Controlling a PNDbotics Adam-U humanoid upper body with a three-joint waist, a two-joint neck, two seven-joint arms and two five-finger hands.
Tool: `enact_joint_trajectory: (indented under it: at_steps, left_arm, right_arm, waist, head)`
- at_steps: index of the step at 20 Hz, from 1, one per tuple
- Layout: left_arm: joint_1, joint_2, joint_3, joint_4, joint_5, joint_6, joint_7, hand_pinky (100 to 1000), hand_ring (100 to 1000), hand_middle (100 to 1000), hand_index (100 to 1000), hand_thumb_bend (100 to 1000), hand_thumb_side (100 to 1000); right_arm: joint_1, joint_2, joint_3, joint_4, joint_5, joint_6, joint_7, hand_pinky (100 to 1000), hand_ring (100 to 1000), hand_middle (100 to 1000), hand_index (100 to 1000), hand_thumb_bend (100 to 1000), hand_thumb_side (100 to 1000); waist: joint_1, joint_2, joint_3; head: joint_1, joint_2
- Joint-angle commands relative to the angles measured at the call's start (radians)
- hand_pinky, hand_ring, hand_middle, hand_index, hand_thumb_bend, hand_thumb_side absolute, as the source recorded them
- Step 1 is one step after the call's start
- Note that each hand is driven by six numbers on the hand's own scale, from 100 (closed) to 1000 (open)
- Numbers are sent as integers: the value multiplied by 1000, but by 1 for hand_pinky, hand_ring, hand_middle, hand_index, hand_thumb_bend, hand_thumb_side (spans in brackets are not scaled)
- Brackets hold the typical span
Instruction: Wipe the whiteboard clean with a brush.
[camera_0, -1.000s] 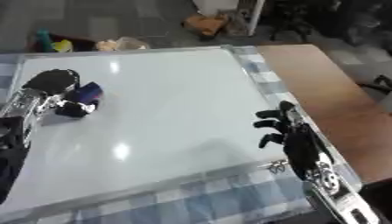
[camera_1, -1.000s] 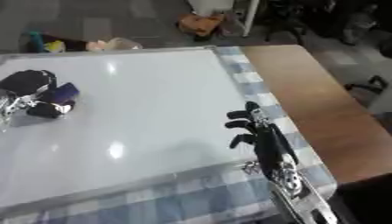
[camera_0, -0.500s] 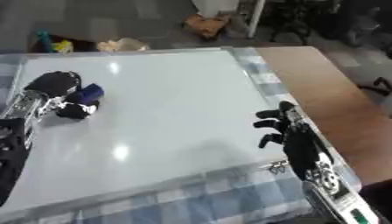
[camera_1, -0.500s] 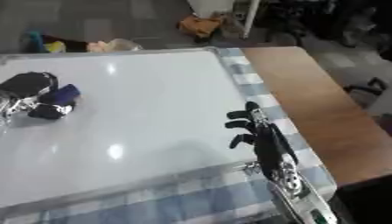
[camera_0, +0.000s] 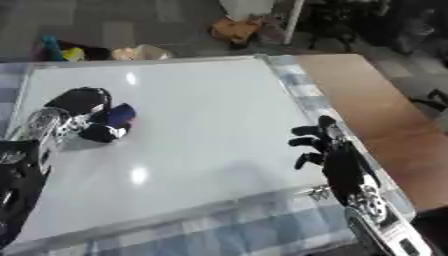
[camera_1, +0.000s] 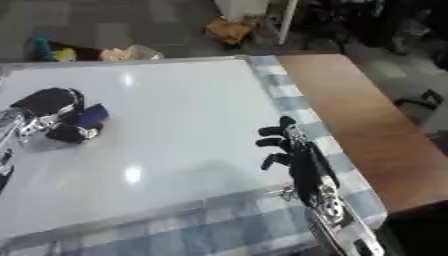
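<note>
A large whiteboard (camera_0: 192, 120) lies flat on the table, its surface white with glare spots and no marks that I can see. At its left side my left hand (camera_0: 80, 104) is curled round a dark blue brush (camera_0: 116, 116) that rests on the board. My right hand (camera_0: 328, 152) hovers over the board's lower right corner with its fingers bent inward and nothing in them.
A blue and white checked cloth (camera_0: 262, 227) lies under the board and shows along its front and right edges. Bare brown tabletop (camera_0: 367, 105) lies to the right. On the floor beyond are a cardboard box (camera_0: 232, 29) and other clutter (camera_0: 131, 52).
The left hand with the brush has shifted only slightly on the board. The right hand has stayed where it was.
</note>
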Motion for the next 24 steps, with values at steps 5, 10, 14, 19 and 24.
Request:
enact_joint_trajectory:
  at_steps: [5,10,14,19,24]
  left_arm:
    - [43,-60,-99,-62,34,-54,-39,620,628,564,274,938,647]
    - [50,-61,-129,-93,48,-67,-60,619,632,567,273,948,637]
    - [53,-48,-110,-77,28,-36,-55,619,636,571,270,951,632]
    - [52,-24,-60,-28,-29,22,-14,618,643,577,265,955,630]
    - [53,7,-10,25,-88,79,32,618,649,581,261,958,629]
  right_arm:
    - [-12,-11,-5,-14,5,0,3,378,686,700,657,100,1000]
    - [-12,-11,-5,-14,7,1,5,378,686,701,657,100,1000]
    - [-11,-12,-6,-14,7,2,4,378,686,701,657,100,1000]
    - [-11,-12,-7,-13,8,1,4,378,686,701,658,100,1000]
    - [-9,-13,-9,-11,10,0,2,378,686,701,658,100,1000]
  waist:
    - [2,-3,-3]
    - [2,-4,-4]
    - [3,-5,-3]
    - [5,-6,1]
    - [8,-6,6]
  head:
    - [4,-1]
    - [5,-2]
    - [4,-2]
    - [0,-2]
    - [-4,-2]
